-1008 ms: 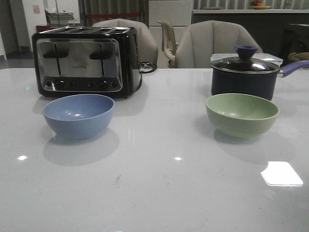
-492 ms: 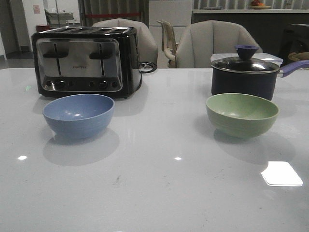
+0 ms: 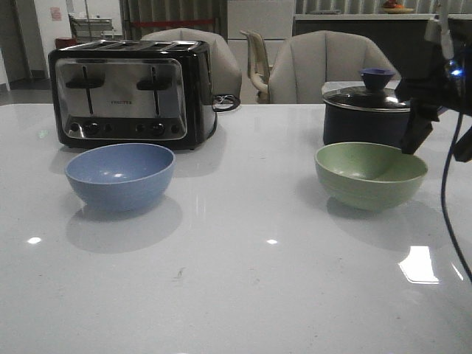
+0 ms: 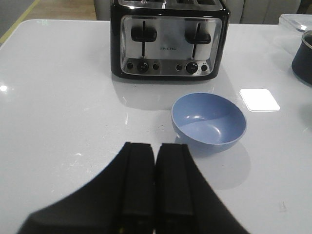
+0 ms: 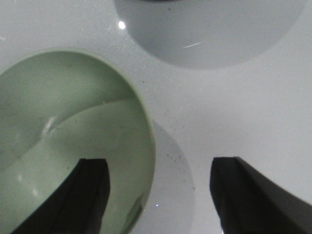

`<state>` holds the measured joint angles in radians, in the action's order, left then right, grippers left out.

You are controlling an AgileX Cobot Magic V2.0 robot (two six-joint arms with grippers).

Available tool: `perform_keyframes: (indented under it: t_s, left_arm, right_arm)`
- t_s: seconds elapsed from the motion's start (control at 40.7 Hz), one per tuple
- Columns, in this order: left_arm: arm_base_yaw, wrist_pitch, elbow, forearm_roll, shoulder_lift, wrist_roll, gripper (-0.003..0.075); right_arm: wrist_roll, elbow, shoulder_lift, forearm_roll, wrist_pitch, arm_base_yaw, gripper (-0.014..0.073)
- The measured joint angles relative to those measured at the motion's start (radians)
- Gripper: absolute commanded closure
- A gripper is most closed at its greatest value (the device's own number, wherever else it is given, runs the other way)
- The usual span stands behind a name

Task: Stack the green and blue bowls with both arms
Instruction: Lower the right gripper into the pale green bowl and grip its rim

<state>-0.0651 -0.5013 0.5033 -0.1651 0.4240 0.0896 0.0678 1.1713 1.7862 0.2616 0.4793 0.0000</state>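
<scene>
Green bowl sits on the desk in front of the pot, and the right gripper hangs over its rim, fingers spread, one inside and one outside, evidently lined up to pinch the wall. Blue bowl waits by the toaster; the left gripper hangs short of it, fingers pressed together, holding nothing.
</scene>
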Motion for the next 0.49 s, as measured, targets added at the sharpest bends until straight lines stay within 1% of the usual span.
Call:
perform_keyframes:
  t_s: [0.074,0.148,0.197,0.27,0.295,0.32,0.443,0.492]
  left_arm:
    - [0.0,0.0,0.0,0.0,0.0,0.0,0.0619]
    - [0.0,0.0,0.0,0.0,0.0,0.0,0.0619]
    - [0.0,0.0,0.0,0.0,0.0,0.0,0.0619]
    - [0.0,0.0,0.0,0.0,0.0,0.0,0.0619]
    - [0.0,0.0,0.0,0.0,0.0,0.0,0.0619]
    - [0.0,0.0,0.0,0.0,0.0,0.0,0.0619]
    - [0.0,0.0,0.0,0.0,0.0,0.0,0.0619]
    - [0.0,0.0,0.0,0.0,0.0,0.0,0.0619]
  right_arm:
    - [0.0,0.049,0.068,0.0,0.002,0.0,0.0085]
    - [0.0,0.087,0.123,0.0,0.017,0.0,0.0187]
    - [0.0,0.111,0.15,0.0,0.035,0.0,0.028]
    - [0.0,0.141,0.178,0.002,0.063,0.0,0.0398]
    - [0.0,0.148,0.183,0.002,0.071,0.0,0.0416]
    - [0.0,0.151,0.186,0.002,0.077,0.001,0.0458]
    - [0.0,0.175,0.187,0.007,0.114,0.001,0.056]
    - [0.0,0.185,0.187,0.007,0.132,0.0,0.0558]
